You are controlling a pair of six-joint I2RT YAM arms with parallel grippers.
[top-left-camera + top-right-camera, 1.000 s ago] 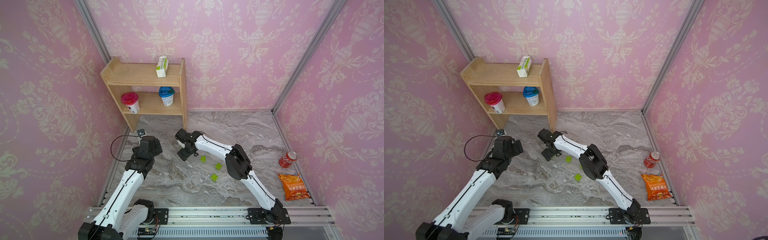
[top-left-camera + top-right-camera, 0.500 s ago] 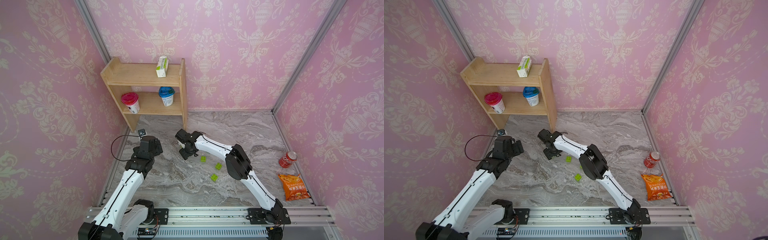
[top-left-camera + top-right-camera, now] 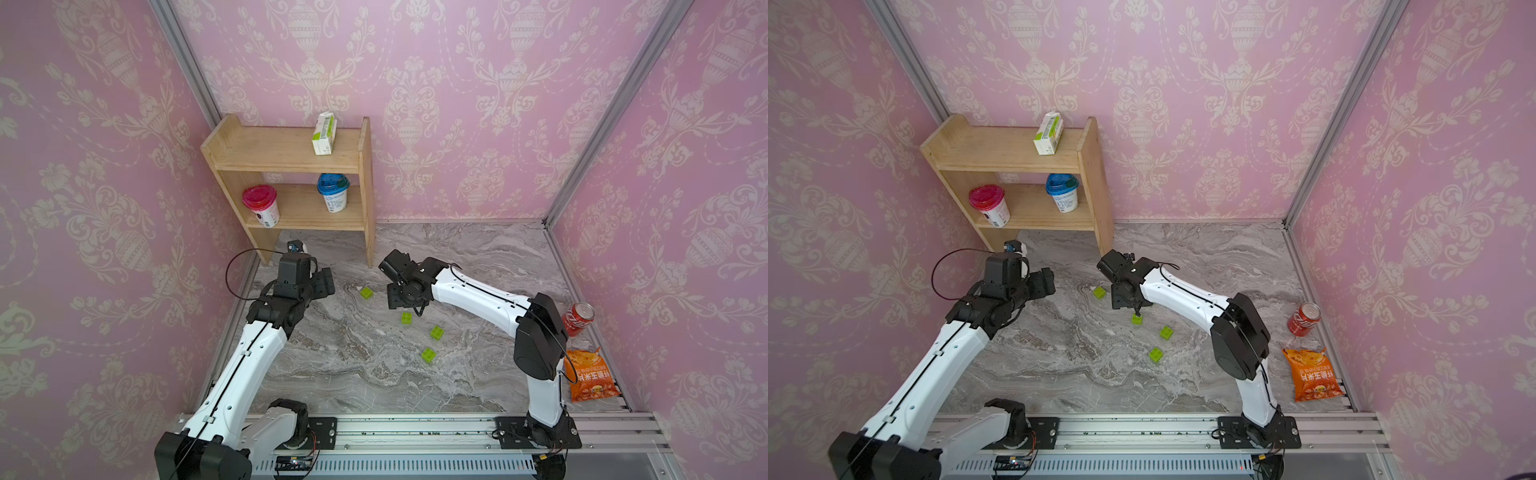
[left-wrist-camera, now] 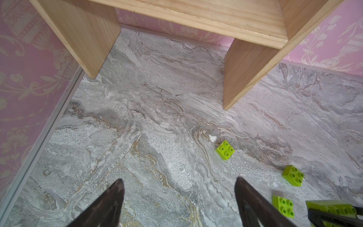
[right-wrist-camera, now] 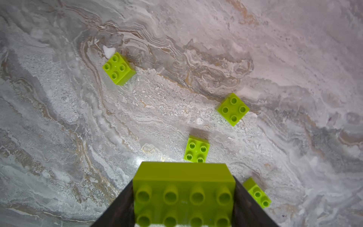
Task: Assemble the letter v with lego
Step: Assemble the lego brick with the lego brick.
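While the right end effector (image 5: 183,206) grips the long brick (image 5: 183,176) near four small bricks (image 3: 436,332) on the desk (image 3: 353,374), it should lower straight, bumps lined up. The left end effector (image 4: 179,179) is wide open.

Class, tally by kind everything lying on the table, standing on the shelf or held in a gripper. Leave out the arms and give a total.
square green bricks: 4
long green brick: 1
lidded cups: 2
carton: 1
soda can: 1
snack bag: 1
total: 10
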